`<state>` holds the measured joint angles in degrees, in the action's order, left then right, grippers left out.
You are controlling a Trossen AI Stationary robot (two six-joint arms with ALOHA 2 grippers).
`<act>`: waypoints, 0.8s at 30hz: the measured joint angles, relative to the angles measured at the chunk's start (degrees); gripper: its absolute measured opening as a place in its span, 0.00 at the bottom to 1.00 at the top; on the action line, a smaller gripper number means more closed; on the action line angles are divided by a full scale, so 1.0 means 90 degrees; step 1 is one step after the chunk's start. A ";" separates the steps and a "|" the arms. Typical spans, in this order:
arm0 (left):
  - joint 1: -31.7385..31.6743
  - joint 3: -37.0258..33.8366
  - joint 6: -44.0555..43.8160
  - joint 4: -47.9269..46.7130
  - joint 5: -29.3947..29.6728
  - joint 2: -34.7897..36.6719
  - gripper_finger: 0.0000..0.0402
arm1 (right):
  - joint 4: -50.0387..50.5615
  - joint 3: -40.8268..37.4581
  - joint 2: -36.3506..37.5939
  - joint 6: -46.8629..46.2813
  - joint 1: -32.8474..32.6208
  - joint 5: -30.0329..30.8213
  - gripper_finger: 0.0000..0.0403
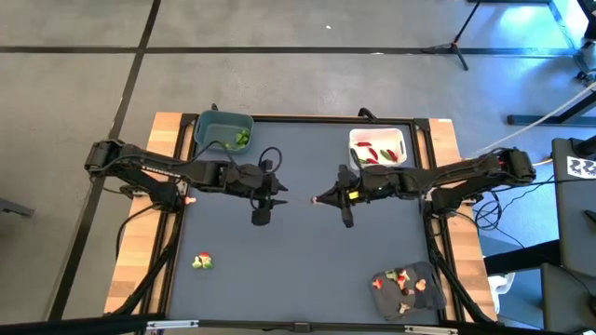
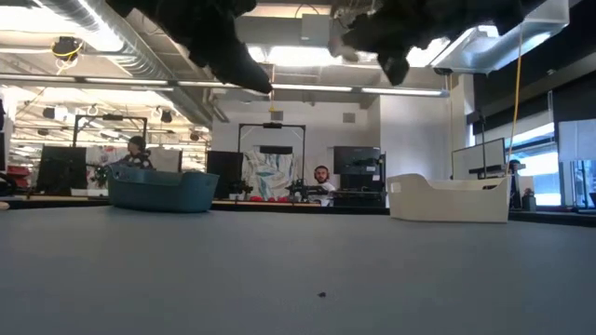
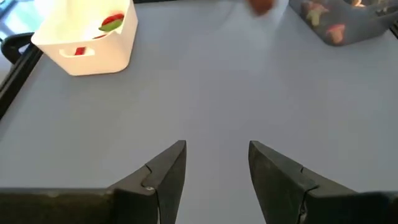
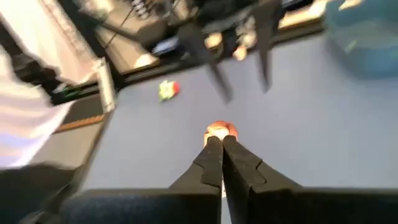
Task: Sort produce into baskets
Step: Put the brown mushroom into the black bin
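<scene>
Both arms are hovering over the middle of the dark counter [image 1: 279, 270], their tips facing each other. The left gripper [image 3: 214, 168] is holding its fingers spread apart with nothing between them. The right gripper [image 4: 221, 149] is pressing its fingers together, pinching a small orange-red produce piece [image 4: 220, 131] at the tips.

The blue-grey tub [image 1: 223, 131] is sitting at the far left of the counter with green pieces [image 1: 241, 139] inside. The white tub [image 1: 378, 148] is sitting at the far right, holding red and green pieces [image 1: 377, 154]. The dark grey tray [image 1: 408, 290] is lying at the near right corner with small tan and red pieces in it. A yellow-green and red piece [image 1: 202, 261] is lying loose on the near left of the counter, well apart from all three baskets.
</scene>
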<state>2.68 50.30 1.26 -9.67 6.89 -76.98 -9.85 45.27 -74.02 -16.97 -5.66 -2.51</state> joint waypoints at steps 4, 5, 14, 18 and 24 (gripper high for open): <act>0.0000 -0.0012 0.0001 -0.0005 -0.0002 -0.0060 0.42 | 0.0939 0.0001 0.0393 -0.0794 -0.0377 -0.0368 0.01; 0.0000 -0.0012 0.0012 0.0030 -0.0002 -0.0075 0.42 | 0.1193 0.0001 0.0471 -0.0999 -0.0511 -0.0380 0.01; -0.0005 -0.0012 0.0353 0.0197 -0.0002 -0.0096 0.42 | 0.2055 0.0001 0.0632 -0.3917 -0.2057 -0.0919 0.01; -0.0005 -0.0012 0.0373 0.0189 -0.0002 -0.0096 0.42 | 0.2152 -0.0002 0.0621 -0.5269 -0.2855 -0.0722 0.01; -0.0005 -0.0012 0.0371 0.0184 -0.0002 -0.0096 0.42 | 0.2901 0.0001 0.0619 -0.7398 -0.3974 -0.0261 0.01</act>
<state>2.63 50.19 4.60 -8.01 6.87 -77.84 16.26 45.28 -68.45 -83.56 -41.43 -4.86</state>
